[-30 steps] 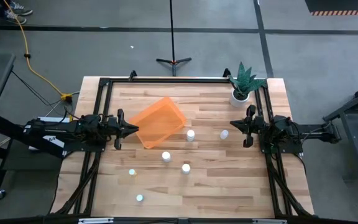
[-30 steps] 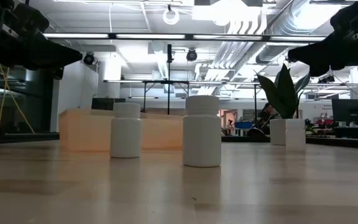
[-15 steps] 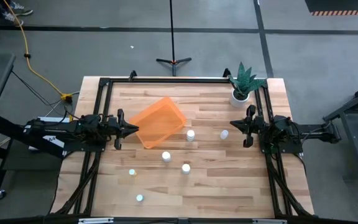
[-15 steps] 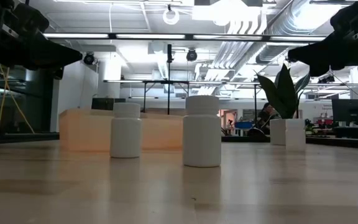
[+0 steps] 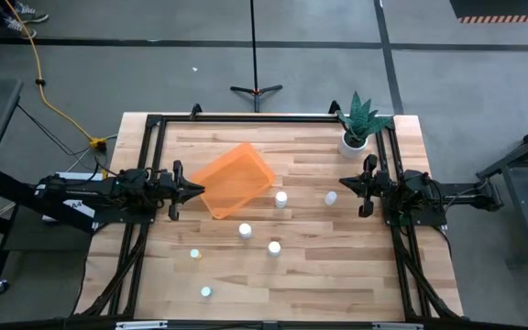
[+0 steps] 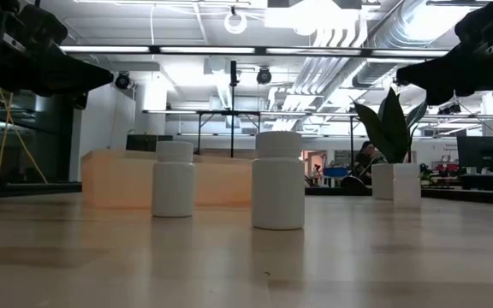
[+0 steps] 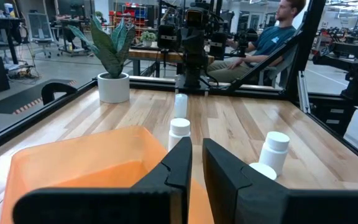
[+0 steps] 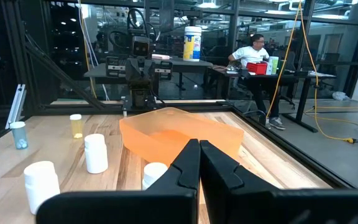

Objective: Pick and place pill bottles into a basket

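From where I stand nothing has been picked up yet: this looks like the very start, with both arms parked at the table's edges. Over at nine o'clock the left gripper hangs above the wood with its fingers nearly together and nothing between them, its tip just beside the near corner of the orange basket, which lies skewed a little toward eleven o'clock of the table's middle and has no bottles in it. The six pill bottles stand loose on the boards: one at seven o'clock, another a bit above it, two near the centre, one just off the basket's right corner, and one at three o'clock. That last one sits close to the right gripper, whose fingers are pressed together and empty. I'd judge the next move is for the right arm to spread its fingers, drop over that nearest bottle, and carry it left to the basket.
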You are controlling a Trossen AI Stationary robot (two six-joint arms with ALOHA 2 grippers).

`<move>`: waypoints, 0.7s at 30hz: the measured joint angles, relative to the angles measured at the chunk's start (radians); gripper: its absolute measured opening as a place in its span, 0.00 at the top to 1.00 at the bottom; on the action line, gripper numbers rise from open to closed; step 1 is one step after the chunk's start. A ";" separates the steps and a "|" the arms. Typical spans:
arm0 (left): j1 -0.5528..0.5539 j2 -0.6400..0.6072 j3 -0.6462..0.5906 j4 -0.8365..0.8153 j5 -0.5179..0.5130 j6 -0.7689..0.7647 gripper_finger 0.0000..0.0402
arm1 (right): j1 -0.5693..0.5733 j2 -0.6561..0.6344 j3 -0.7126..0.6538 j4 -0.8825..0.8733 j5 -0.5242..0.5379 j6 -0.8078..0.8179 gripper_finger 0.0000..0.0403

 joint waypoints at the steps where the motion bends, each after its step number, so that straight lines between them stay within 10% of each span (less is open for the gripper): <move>1: 0.000 0.000 0.000 0.000 0.000 0.000 0.82 | 0.000 0.000 0.000 0.000 0.000 0.000 1.00; 21: 0.000 0.000 0.000 0.000 0.000 0.000 0.82 | 0.000 0.000 0.000 0.000 0.000 0.000 1.00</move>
